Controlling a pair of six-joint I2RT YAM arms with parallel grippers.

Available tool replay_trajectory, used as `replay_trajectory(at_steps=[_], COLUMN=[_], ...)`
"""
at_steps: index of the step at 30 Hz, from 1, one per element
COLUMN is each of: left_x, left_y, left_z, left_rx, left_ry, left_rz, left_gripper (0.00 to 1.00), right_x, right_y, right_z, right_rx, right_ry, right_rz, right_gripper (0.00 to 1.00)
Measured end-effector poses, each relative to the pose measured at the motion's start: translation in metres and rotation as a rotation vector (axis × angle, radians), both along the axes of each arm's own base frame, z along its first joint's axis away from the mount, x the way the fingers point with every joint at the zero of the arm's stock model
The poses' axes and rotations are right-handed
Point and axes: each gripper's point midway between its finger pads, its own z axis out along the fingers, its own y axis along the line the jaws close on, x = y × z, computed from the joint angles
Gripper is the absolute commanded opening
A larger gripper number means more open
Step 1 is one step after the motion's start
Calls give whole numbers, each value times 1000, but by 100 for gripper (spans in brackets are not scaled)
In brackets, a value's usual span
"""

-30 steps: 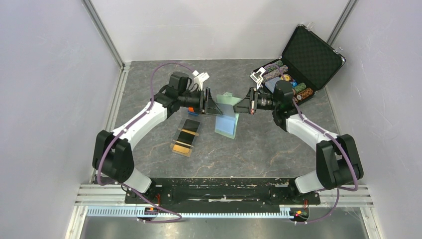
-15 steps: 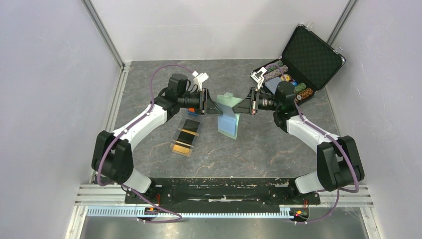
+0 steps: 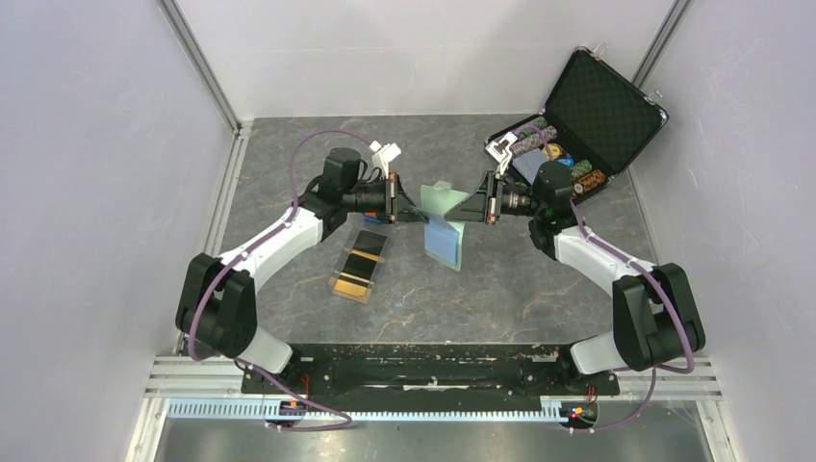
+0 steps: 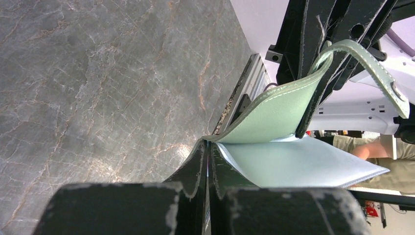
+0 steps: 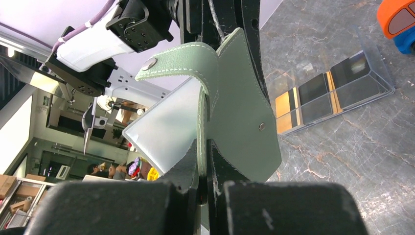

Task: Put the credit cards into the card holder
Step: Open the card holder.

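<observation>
My left fingers (image 4: 195, 171) and right fingers (image 5: 190, 169) are each clamped on the card holder (image 3: 442, 227), held open mid-frame above the bench (image 3: 539, 279). No card is in yet; the credit cards (image 3: 358, 265) lie in their tray (image 5: 379, 73), lower left. Of the wrist views, only the right shows them, upper right.

You had free tabletop (image 3: 520, 298) along the near edge; the card holder (image 3: 443, 229) barred the middle, held well above it.
</observation>
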Motion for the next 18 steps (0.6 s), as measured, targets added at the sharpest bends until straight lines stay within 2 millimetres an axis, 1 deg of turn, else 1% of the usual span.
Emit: replay_trajectory(at_steps=[5,10,14,18], left_x=[-2,-6,-9,-10], left_y=[0,-1,-3,-5], left_z=[2,12,20,26], left_rx=[-21,-61,-95,-125], left_ry=[-2,-21,-38,-47], left_rz=[6,-5,-20,-27], left_gripper=[33,52,58,58], right_x=[-1,-3,-4,-6], right_y=[0,0,-1,-1], right_z=[0,0,3,9], right_rx=[7,18,32,58], right_ry=[0,2,4,-2], right_rz=[1,-1,-1,2], right_gripper=[1,0,0,0])
